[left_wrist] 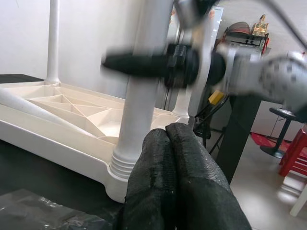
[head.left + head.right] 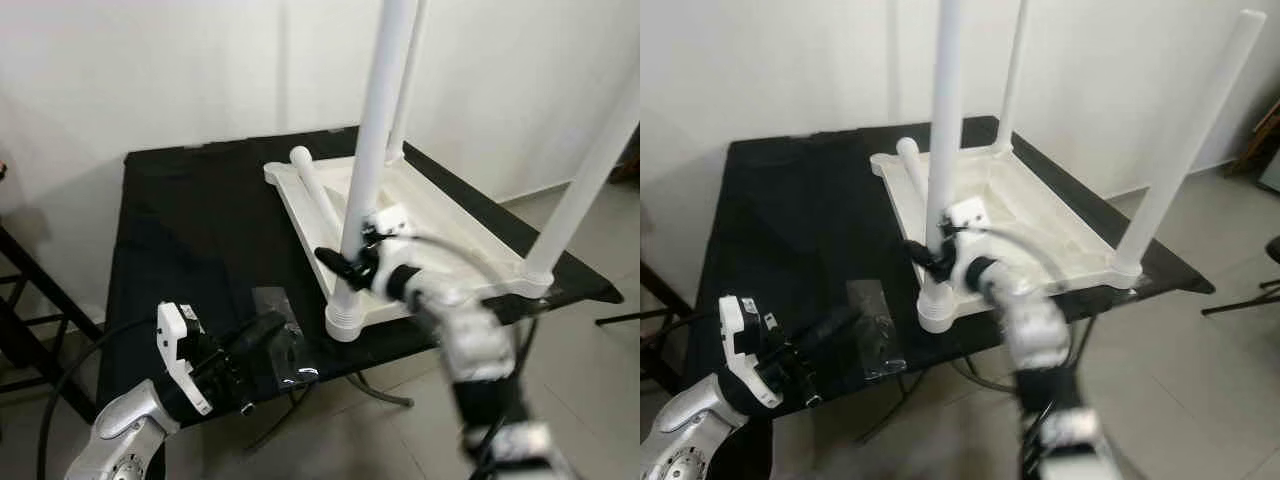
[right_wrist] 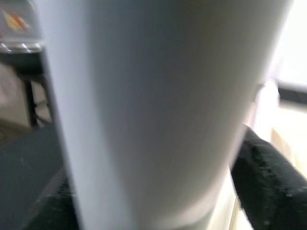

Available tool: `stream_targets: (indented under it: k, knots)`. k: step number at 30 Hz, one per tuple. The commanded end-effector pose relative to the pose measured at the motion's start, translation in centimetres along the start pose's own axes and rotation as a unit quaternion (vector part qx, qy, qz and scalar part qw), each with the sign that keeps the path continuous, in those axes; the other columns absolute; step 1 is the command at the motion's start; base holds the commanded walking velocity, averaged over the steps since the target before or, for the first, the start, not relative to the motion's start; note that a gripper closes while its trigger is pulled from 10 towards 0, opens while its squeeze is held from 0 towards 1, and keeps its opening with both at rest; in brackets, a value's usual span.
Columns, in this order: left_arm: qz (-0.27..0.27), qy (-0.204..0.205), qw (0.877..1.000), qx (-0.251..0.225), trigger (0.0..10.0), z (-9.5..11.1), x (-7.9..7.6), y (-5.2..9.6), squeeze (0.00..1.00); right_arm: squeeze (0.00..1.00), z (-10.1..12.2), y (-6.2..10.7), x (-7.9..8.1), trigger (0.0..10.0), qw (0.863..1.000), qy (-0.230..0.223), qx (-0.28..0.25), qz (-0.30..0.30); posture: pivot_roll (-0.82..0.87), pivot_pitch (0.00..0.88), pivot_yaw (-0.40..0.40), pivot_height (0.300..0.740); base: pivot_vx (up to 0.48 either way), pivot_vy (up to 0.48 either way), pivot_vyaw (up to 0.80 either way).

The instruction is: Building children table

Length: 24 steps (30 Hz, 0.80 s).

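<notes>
The right gripper (image 2: pixel 345 262) has its jaws clamped around the near leg (image 2: pixel 365 170); twisting straight, upright, should seat it. The left gripper (image 2: pixel 268 335) rests alongside, jaws closed.

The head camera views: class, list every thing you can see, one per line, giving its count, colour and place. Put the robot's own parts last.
Work table: one, black cloth top, before the robot against a white wall.
Children's table top: one, white, upside down on the work table.
Fitted legs: three, white, upright in the top's corners.
Loose leg: one, white, lying along the top's left edge.
Plastic bag: one, clear, on the cloth near the front edge.
Left gripper: one, black fingers shut, over the plastic bag.
Right gripper: one, black fingers around the nearest fitted leg.
</notes>
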<state>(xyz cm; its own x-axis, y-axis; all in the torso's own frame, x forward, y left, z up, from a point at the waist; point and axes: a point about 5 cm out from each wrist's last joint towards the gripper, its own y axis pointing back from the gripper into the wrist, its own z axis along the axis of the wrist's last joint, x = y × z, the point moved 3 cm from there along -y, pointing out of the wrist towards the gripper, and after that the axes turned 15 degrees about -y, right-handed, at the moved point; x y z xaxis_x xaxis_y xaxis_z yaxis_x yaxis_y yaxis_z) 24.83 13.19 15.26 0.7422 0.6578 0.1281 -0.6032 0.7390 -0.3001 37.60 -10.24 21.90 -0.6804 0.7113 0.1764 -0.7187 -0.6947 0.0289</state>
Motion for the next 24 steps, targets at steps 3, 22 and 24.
stream_targets:
  k: [3,22,24]
  knots:
    - [0.003,-0.006,1.000,0.002,10.0,-0.2,0.2,-0.1,0.00,0.00,0.1,0.1,0.0,10.0,0.998,-0.002,0.006,0.061,0.02,0.013,-0.027,0.740,0.000,0.000,0.00]
    - [0.004,-0.003,1.000,0.006,10.0,-0.6,0.1,-0.3,0.00,0.00,-1.5,0.2,-0.9,0.0,0.963,-0.001,0.115,0.242,0.05,0.002,-0.029,0.740,0.000,0.000,0.00]
    - [0.005,-0.002,1.000,0.005,10.0,-0.6,0.2,-0.3,0.00,0.00,-1.6,0.2,-1.0,0.0,0.964,-0.002,0.117,0.240,0.04,0.001,-0.027,0.740,0.000,0.000,0.00]
